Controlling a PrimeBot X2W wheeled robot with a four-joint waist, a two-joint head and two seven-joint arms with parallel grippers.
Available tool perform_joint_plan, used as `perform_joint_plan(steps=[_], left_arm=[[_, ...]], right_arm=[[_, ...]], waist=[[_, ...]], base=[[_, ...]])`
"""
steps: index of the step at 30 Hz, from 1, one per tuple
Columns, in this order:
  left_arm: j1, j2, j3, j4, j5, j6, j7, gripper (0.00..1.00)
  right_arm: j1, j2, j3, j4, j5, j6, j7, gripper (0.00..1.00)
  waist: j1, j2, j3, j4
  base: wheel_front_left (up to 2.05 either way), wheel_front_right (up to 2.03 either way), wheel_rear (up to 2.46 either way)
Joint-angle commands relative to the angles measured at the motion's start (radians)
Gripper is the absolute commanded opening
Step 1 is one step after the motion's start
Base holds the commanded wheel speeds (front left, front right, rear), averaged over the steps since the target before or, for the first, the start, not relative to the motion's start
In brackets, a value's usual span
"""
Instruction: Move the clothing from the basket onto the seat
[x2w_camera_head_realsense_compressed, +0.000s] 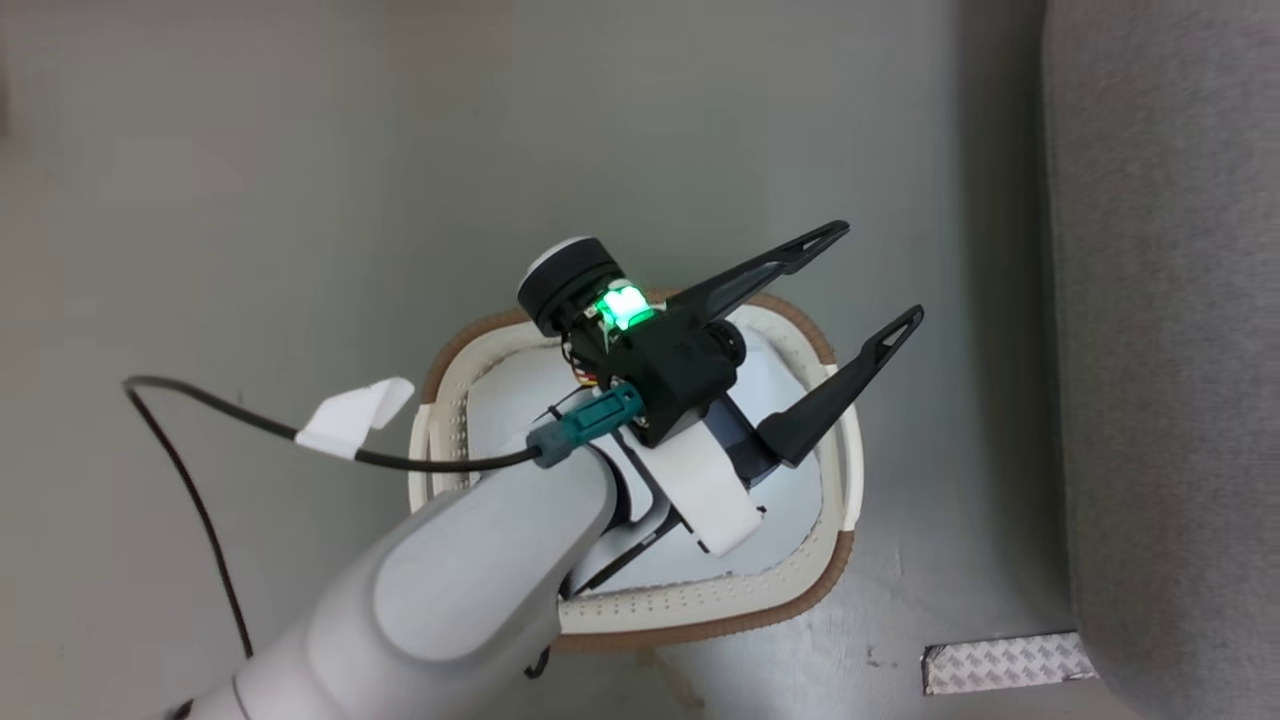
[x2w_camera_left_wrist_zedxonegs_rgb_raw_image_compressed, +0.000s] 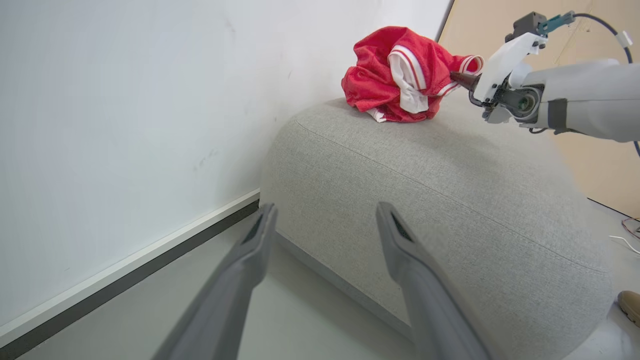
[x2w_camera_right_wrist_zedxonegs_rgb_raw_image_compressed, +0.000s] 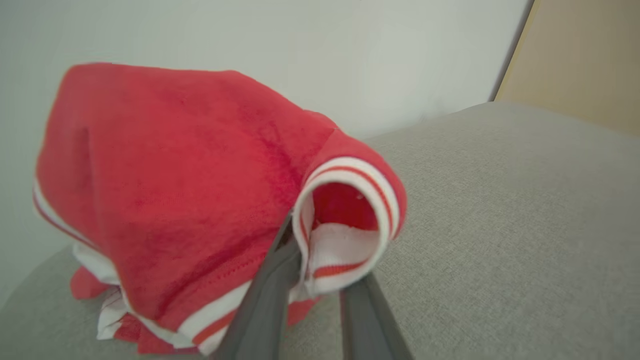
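The left gripper (x2w_camera_head_realsense_compressed: 878, 272) is wide open above the basket (x2w_camera_head_realsense_compressed: 700, 610), holding nothing. The right gripper (x2w_camera_right_wrist_zedxonegs_rgb_raw_image_compressed: 320, 265) pinches the red clothes (x2w_camera_right_wrist_zedxonegs_rgb_raw_image_compressed: 175, 190) on the seat (x2w_camera_right_wrist_zedxonegs_rgb_raw_image_compressed: 500, 200).

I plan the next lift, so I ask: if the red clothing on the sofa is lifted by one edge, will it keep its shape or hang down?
Probably it hangs floppy: the clothing lies crumpled in folds on the seat. Likely light, since a thin cuff at the right gripper stands raised. It may drag rather than slide on the woven fabric.
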Motion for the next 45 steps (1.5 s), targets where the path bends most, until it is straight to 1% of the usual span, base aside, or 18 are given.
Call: perform_joint_plan(steps=[1,2,5,9,14,16,18,23,27,31,35,38,41,45], left_arm=[[0.022,0.005,0.001,0.004,-0.011,0.006,-0.006,1.0],[0.028,0.005,0.002,0.007,-0.014,0.008,-0.008,1.0],[0.041,0.008,0.004,0.009,-0.025,0.012,-0.014,1.0],[0.082,0.024,0.012,0.015,-0.042,0.027,-0.026,1.0],[0.167,0.043,0.035,0.029,-0.069,0.056,-0.054,1.0],[0.212,0.053,0.051,0.035,-0.087,0.071,-0.062,1.0],[0.312,0.065,0.098,0.04,-0.108,0.122,-0.073,1.0],[0.447,0.066,0.173,0.026,-0.116,0.194,-0.076,1.0],[0.568,0.078,0.24,0.02,-0.092,0.235,-0.076,1.0],[0.673,0.089,0.31,0.03,-0.066,0.257,-0.076,1.0],[0.755,0.075,0.386,0.054,-0.038,0.26,-0.076,1.0],[0.804,0.055,0.45,0.064,-0.011,0.251,-0.076,1.0],[0.844,0.033,0.511,0.075,0.014,0.23,-0.077,1.0],[0.888,-0.001,0.576,0.095,0.059,0.186,-0.077,1.0]], right_arm=[[0.035,0.008,0.003,0.014,-0.008,-0.002,-0.006,0.97],[0.052,0.011,0.009,0.021,-0.013,-0.002,-0.007,1.0],[0.078,0.008,0.014,0.029,-0.015,-0.002,-0.009,1.0],[0.145,-0.001,0.032,0.027,-0.025,-0.002,-0.011,1.0],[0.286,0.019,0.081,-0.069,-0.022,-0.002,-0.01,1.0],[0.356,0.024,0.103,-0.132,-0.019,-0.002,-0.011,1.0],[0.51,0.061,0.133,-0.273,-0.008,-0.002,-0.011,1.0],[0.701,0.131,0.187,-0.49,0.019,-0.002,-0.011,1.0],[0.831,0.191,0.249,-0.646,0.015,-0.002,-0.011,1.0],[0.935,0.26,0.318,-0.766,0.006,-0.002,-0.011,1.0],[1.018,0.308,0.394,-0.834,-0.002,-0.002,-0.009,1.0],[1.062,0.34,0.444,-0.856,-0.004,-0.002,-0.009,1.0],[1.084,0.363,0.491,-0.848,-0.039,-0.002,-0.009,1.0],[1.091,0.397,0.528,-0.809,-0.094,-0.002,-0.009,1.0]], waist=[[-0.0001,0.0,-0.044,-0.017],[-0.0001,0.0,-0.058,-0.019],[-0.0001,0.0,-0.086,-0.023],[-0.0001,0.0,-0.151,-0.026],[-0.0001,0.0,-0.26,-0.014],[-0.0001,0.0,-0.308,-0.007],[-0.0001,0.0,-0.412,0.012],[-0.0001,0.0,-0.526,0.041],[-0.0001,0.0,-0.595,0.062],[-0.0001,0.0,-0.647,0.08],[-0.0001,0.0,-0.682,0.098],[-0.0001,0.0,-0.696,0.106],[-0.0001,0.0,-0.707,0.106],[-0.0001,0.0,-0.72,0.103]], base=[[0.0,0.0,0.0],[0.0,0.0,0.0],[0.0,0.0,0.0],[0.0,0.0,0.0],[0.0,0.0,0.0],[0.0,0.0,0.0],[0.0,0.0,0.0],[0.0,0.0,0.0],[0.0,0.0,0.0],[0.0,0.0,0.0],[0.0,0.0,0.0],[0.0,0.0,0.0],[0.0,0.0,0.0],[0.0,0.0,0.0]])
